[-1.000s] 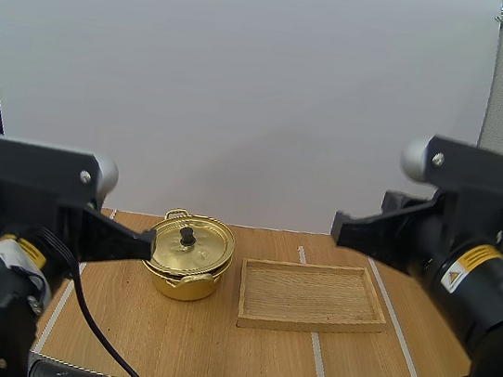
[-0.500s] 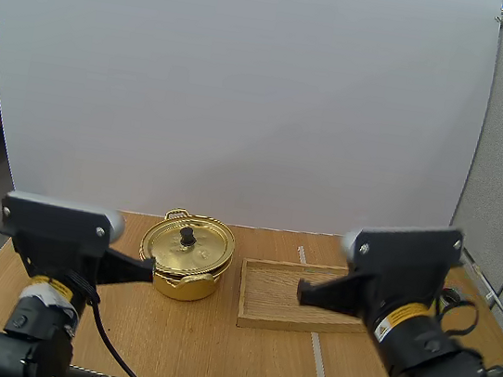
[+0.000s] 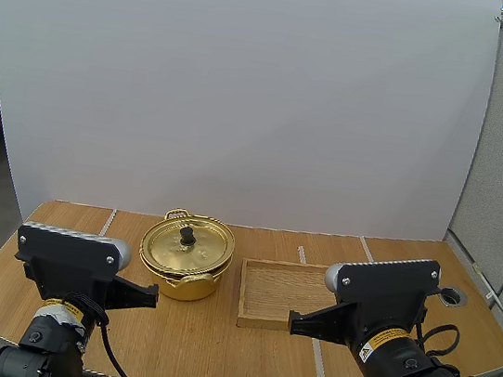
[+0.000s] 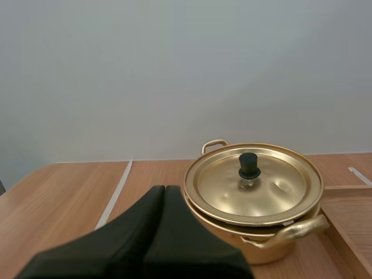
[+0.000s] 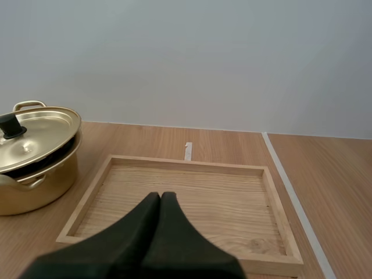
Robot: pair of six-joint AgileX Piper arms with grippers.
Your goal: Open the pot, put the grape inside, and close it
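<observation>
A golden pot [image 3: 182, 272] stands on the table's left half. Its lid [image 3: 188, 241], with a black knob [image 3: 187, 234], rests on it slightly askew. My left gripper [image 3: 154, 295] is shut on nothing, low over the table just in front and left of the pot. The left wrist view has its joined fingers [image 4: 164, 190] pointing beside the pot [image 4: 256, 232] and lid [image 4: 254, 186]. My right gripper [image 3: 291, 323] is shut on nothing at the near edge of the wooden tray [image 3: 275, 290]. Its wedge [image 5: 161, 196] points over the bare tray [image 5: 232, 192], with the pot [image 5: 35, 174] off to the side.
The tray lies right of the pot, nearly touching it. White tape lines [image 3: 318, 371] run across the wooden table [image 3: 211, 342]. A round hole [image 3: 450, 295] sits near the table's right edge. A white wall panel stands behind the table.
Both arms have sunk lower and drawn back toward the near edge of the table. The pot, its lid and the tray have stayed in place.
</observation>
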